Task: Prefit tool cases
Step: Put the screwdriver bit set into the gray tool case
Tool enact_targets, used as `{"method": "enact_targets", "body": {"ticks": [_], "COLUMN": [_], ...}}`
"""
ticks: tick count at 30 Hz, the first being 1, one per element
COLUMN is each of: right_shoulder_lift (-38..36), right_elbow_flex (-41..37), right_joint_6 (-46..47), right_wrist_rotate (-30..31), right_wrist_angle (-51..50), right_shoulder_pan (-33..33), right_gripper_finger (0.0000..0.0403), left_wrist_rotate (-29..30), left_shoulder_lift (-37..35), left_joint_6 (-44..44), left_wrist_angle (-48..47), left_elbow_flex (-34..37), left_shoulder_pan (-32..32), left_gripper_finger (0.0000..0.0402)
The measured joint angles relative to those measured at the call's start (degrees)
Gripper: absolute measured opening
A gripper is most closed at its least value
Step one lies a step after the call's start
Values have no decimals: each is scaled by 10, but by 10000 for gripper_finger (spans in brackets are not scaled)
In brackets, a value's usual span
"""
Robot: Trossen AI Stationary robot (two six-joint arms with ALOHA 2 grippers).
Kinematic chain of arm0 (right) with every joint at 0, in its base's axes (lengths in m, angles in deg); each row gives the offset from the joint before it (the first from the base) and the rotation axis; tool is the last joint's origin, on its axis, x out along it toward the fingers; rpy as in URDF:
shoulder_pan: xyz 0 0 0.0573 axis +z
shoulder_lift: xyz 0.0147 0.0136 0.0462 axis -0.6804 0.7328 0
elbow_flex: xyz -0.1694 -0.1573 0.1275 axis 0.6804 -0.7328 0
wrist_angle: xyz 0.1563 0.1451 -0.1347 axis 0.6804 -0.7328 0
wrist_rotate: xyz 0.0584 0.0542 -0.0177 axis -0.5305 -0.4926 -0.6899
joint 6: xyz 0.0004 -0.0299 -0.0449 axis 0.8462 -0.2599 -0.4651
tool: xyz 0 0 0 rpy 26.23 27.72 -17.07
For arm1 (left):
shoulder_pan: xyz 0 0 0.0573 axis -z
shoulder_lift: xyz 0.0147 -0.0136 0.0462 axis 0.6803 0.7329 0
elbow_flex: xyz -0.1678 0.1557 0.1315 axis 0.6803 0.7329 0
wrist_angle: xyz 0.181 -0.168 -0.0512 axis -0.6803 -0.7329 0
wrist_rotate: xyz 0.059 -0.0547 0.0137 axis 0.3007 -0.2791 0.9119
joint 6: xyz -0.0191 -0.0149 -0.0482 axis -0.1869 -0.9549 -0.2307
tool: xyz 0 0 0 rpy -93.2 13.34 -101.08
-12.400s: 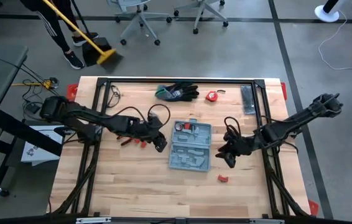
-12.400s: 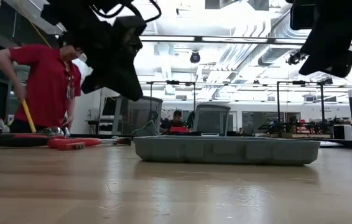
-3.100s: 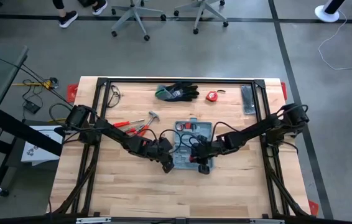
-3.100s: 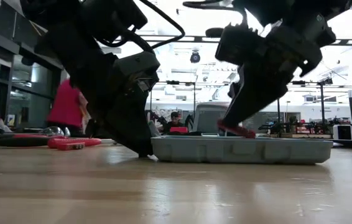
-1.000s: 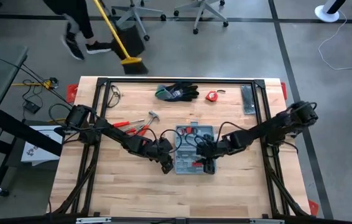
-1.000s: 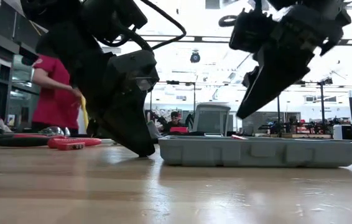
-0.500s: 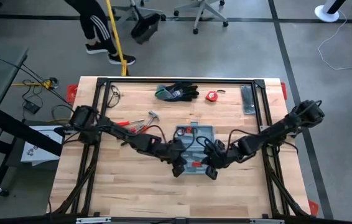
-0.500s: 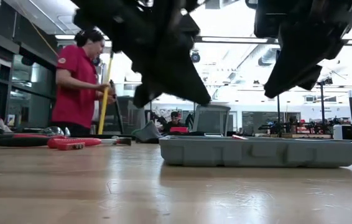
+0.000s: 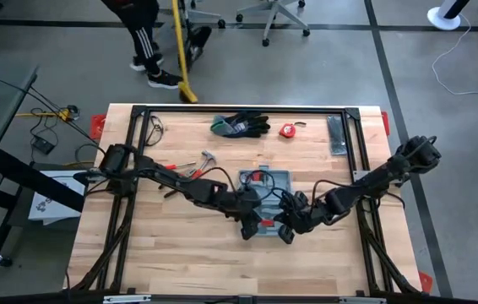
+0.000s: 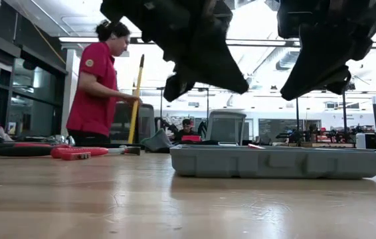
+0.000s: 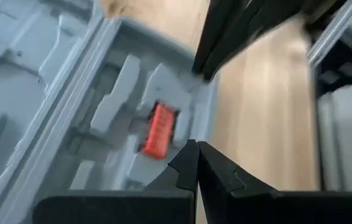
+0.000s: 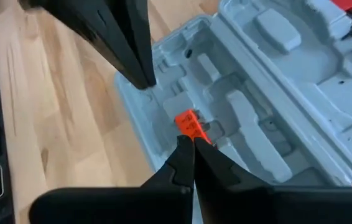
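- Case (image 9: 264, 198): grey-blue, lying open and flat near the middle of the table (image 9: 171, 253); moulded recesses face up.
- Orange piece (image 12: 191, 127): sits in a recess near the case's front edge; a red item lies in the far half.
- Left pincer (image 9: 246, 231): pressed together, empty, above the case's front left corner, clear of it in the low view.
- Right pincer (image 9: 285, 234): pressed together, empty, above the front right corner, near the left one.
- Elsewhere on table: gloves (image 9: 241, 125), hammer (image 9: 203, 158), red-handled tools, all well apart from the case.
- Person (image 10: 98, 86): beyond the table, holding a broom.
- Risks, judged: the two pincers are close together, so a crossing move could knock them; a shut tip descending may nudge the light case or dislodge the orange piece from its recess.
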Motion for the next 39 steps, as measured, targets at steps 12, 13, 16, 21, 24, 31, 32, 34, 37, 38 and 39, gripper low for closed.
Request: {"method": "enact_targets", "body": {"ticks": [12,13,16,21,24,31,32,34,37,38,39], "right_shoulder_lift": [21,28,43,46,49,76,76,75,74,74,74], "right_elbow_flex": [0,0,0,0,0,0,0,0,0,0,0], "right_joint_6": [-8,-9,-9,-1,-2,1,1,2,2,2,2], "right_wrist_rotate": [-15,-22,-40,-41,-50,-66,-66,-64,-64,-65,-65], "right_wrist_angle": [3,5,20,43,54,61,60,60,61,61,61], "right_shoulder_pan": [-16,-16,-18,-18,-19,-19,-19,-19,-19,-19,-19], "right_gripper_finger": [0,0,0,0,0,0,0,0,0,0,0], "left_wrist_rotate": [-32,-36,-32,-14,-14,-2,2,6,6,4,1], "left_shoulder_lift": [50,57,62,60,61,62,62,62,62,62,62], "left_joint_6": [35,35,35,39,49,65,65,65,69,73,77], "left_wrist_angle": [-16,-19,-25,-17,-13,-15,-16,-14,-13,-13,-14], "left_elbow_flex": [-35,-35,-34,-35,-35,-35,-35,-35,-35,-35,-35], "left_shoulder_pan": [-2,-2,-1,-2,-2,-4,-5,-7,-8,-8,-8], "left_gripper_finger": [0,0,0,0,0,0,0,0,0,0,0]}}
